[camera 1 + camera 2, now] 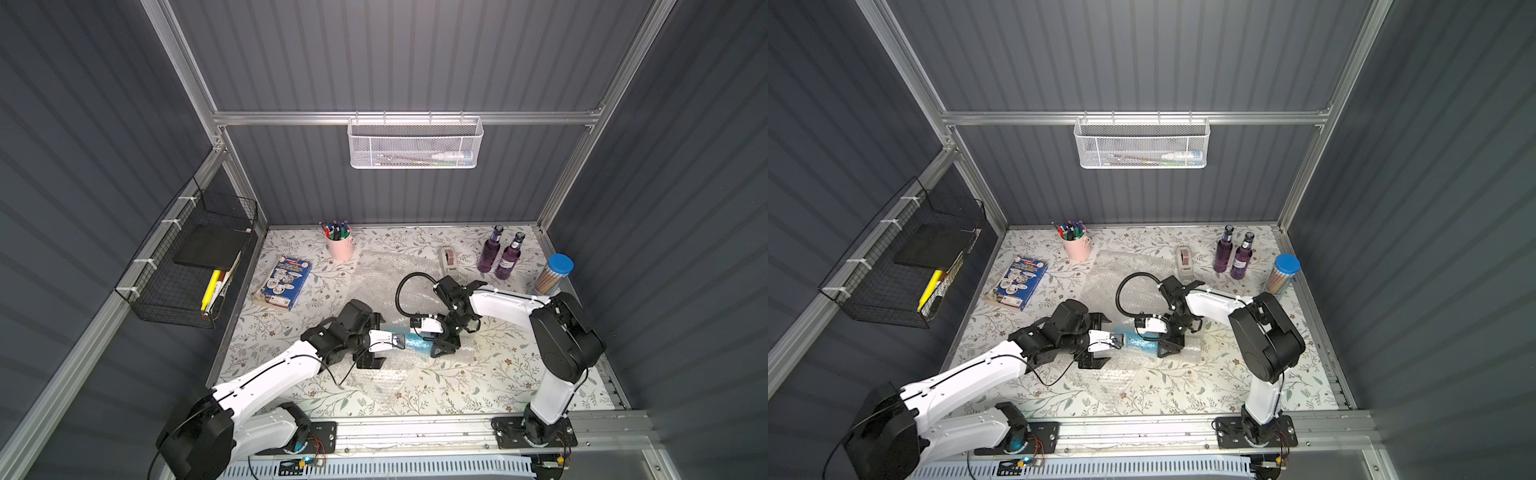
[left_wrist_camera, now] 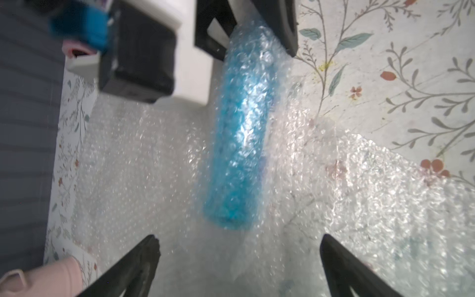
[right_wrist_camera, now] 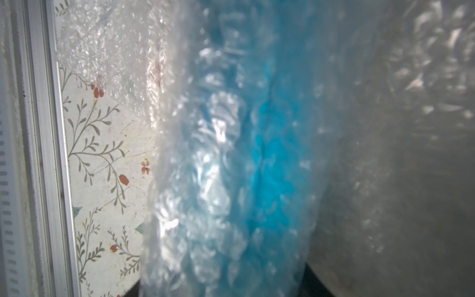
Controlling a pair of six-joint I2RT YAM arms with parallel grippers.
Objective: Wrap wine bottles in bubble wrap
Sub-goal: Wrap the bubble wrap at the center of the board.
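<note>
Left wrist view had the left end effector nearest, its two dark fingers spread wide apart and holding nothing, just short of the near end of the bright blue wine bottle. That bottle lay on its side on a clear, shiny sheet of bubble wrap, with wrap rolled around its whole length. At its far end the right end effector was clamped across the wrapped bottle, one black finger pressed against each side. Right wrist view was filled by the same bottle seen through bubbled plastic, close and blurred, with a dark fingertip showing on each side of it at the bottom edge.

In both top views the wrapped bottle lay mid-way across the floral-patterned counter, between the left end effector and the right end effector, while the sheet spread from near the front rail toward the back. Beyond its far corner stood a small grey tape dispenser. A blue printed pack lay to the left, and a pink cup of markers stood by the back edge. Two purple labelled wine bottles stood upright side by side at the far right, well apart from the wrap, with a clear blue-lidded tube of coloured pencils near them by the right wall.
</note>
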